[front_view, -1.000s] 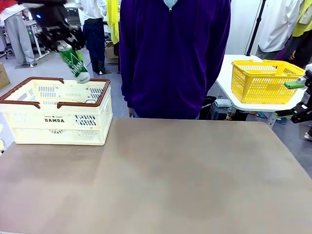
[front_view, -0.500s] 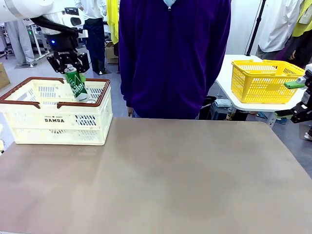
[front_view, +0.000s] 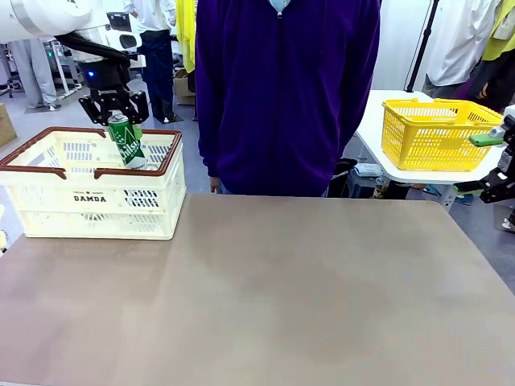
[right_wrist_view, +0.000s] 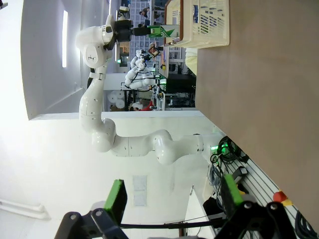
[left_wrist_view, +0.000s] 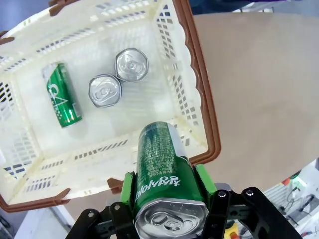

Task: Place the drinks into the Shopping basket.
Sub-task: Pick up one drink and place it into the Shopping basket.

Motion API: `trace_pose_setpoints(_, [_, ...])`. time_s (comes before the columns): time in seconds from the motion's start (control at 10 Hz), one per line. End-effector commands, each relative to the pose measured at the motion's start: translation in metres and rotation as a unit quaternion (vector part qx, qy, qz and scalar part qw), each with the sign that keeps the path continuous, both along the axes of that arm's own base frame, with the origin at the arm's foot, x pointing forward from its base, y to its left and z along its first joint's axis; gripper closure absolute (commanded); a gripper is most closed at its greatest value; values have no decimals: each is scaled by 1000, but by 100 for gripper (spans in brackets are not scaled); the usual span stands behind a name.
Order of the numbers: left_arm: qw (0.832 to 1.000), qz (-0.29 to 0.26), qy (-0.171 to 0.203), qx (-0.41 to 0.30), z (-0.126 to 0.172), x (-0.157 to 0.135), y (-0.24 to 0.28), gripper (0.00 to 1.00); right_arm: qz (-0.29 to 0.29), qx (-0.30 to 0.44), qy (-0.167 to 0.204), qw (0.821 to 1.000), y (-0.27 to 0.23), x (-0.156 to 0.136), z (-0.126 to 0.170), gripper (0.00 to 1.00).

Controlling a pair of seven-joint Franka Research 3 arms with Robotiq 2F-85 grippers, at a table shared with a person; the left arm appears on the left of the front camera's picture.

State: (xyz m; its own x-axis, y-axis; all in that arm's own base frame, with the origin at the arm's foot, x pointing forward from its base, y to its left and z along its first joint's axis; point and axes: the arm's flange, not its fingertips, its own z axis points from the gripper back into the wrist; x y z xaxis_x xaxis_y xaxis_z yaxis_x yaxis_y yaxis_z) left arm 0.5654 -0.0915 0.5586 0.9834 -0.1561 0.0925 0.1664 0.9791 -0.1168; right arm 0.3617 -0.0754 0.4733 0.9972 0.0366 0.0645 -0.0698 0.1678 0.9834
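My left gripper (front_view: 117, 110) is shut on an upright green can (front_view: 127, 142) with white lettering, held over the front right part of the Shopping basket (front_view: 96, 201). In the left wrist view the green pads (left_wrist_view: 128, 190) clamp the can (left_wrist_view: 160, 167) above the basket's near rim (left_wrist_view: 202, 94). Inside the basket another green can (left_wrist_view: 62, 94) lies on its side. Beside it stand two upright cans (left_wrist_view: 104, 90) (left_wrist_view: 131, 64), showing silver tops. My right gripper (right_wrist_view: 173, 195) is open with nothing between its fingers, and it hangs off the table's right edge (front_view: 500, 165).
A person in a purple top (front_view: 286, 96) stands at the table's far side. A yellow mesh basket (front_view: 434, 133) sits on a white side table at the right. The brown tabletop (front_view: 282, 289) stretches wide in front of the cream basket.
The left gripper has swung the green can from a tilted pose to upright and brought it over the basket's front right part. The right arm has not moved.
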Motion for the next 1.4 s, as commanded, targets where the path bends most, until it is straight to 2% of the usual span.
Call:
trace_pose_setpoints(0.0, [1000,8,-8,28,-14,13,1,100,5,-6,7,1000,-1,-1,4,0])
trace_pose_setpoints(0.2, [999,-1,-14,32,-47,37,2,100,5,-6,7,1000,-1,-1,4,0])
trace_pose_setpoints(0.5, [999,-8,35,27,-83,50,0,100,5,-6,7,1000,-1,-1,4,0])
trace_pose_setpoints(0.9, [998,-5,50,34,-116,64,4,100,5,-6,7,1000,-1,-1,4,0])
trace_pose_setpoints(1.2, [998,-9,57,34,-125,66,6,100,5,-6,7,1000,-1,-1,4,0])
trace_pose_setpoints(1.3, [998,-8,59,34,-126,66,5,52,5,-6,7,1000,-1,-1,4,0])
